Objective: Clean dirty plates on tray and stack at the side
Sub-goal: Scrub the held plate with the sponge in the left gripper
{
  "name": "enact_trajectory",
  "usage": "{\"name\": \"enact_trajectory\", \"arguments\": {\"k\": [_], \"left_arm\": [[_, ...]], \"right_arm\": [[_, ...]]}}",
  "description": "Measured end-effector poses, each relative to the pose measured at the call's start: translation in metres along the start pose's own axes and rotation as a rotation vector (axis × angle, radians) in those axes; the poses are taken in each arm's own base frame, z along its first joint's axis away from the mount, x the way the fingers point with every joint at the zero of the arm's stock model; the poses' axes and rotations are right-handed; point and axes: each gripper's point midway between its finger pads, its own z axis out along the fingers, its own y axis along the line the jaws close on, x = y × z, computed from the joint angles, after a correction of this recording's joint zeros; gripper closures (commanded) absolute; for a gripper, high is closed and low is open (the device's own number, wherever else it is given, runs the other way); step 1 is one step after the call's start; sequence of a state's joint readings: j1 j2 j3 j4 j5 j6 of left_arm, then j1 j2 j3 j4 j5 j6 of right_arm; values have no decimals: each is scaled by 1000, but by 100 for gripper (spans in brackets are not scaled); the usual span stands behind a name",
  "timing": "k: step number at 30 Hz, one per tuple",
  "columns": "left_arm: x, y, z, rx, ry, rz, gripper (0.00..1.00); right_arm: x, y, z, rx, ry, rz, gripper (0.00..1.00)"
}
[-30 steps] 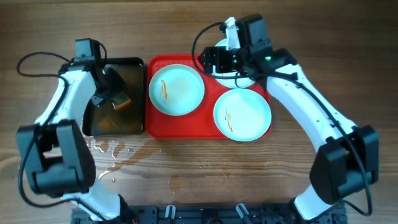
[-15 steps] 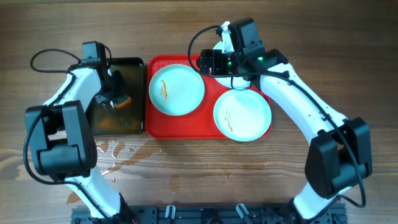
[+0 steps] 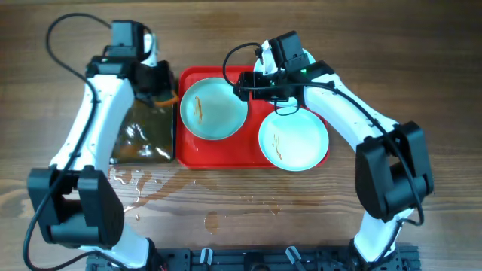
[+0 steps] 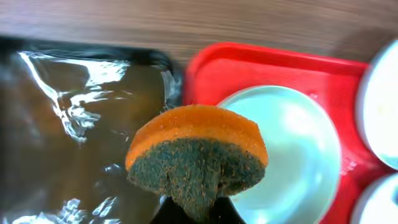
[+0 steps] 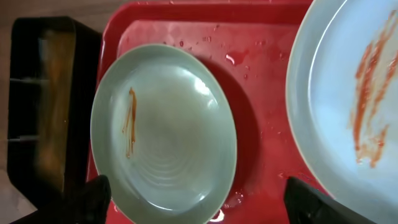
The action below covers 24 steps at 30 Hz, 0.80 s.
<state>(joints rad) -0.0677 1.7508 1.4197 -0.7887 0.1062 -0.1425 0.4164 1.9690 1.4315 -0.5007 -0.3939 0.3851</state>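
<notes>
Two pale blue-white plates with orange smears lie on the red tray (image 3: 226,154): one at the left (image 3: 213,108), one at the right (image 3: 294,139). A third plate (image 4: 380,106) shows at the tray's back right and is mostly hidden under the right arm in the overhead view. My left gripper (image 3: 161,84) is shut on an orange and green sponge (image 4: 196,155), held above the gap between the black tray (image 3: 143,135) and the left plate (image 4: 292,149). My right gripper (image 5: 202,205) is open, hovering over the left plate (image 5: 165,134), its fingers wide on either side.
The black tray (image 4: 74,124) holds brownish water and sits against the red tray's left side. Water puddles (image 3: 139,182) lie on the wooden table in front of it. Cables loop behind both arms.
My left gripper shut on the sponge, lifted it out of the black tray and moved back and right toward the red tray. The right gripper lowered toward the left plate.
</notes>
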Motion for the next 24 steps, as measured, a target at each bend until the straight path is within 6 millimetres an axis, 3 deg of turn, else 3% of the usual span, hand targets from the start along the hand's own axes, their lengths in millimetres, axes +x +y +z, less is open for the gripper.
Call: {"name": "enact_trajectory", "arguments": {"k": [1,4,9,13,19,24], "left_arm": [[2,-17,1,22,-3,41,96],[6,-33,4,47,7,72,96],[18,-38,39,48,74,85,96],[22,-50,71,76,89,106,96],[43,-50,110,67,168,114,96],[40,-51,112,71,154,112,96]], "right_arm": [[3,-1,4,-6,16,10,24],[13,-6,14,-6,60,54,34],[28,-15,32,4,120,116,42],[33,-8,34,-6,135,129,59],[37,-9,35,3,147,159,70],[59,-7,55,33,211,183,79]]}}
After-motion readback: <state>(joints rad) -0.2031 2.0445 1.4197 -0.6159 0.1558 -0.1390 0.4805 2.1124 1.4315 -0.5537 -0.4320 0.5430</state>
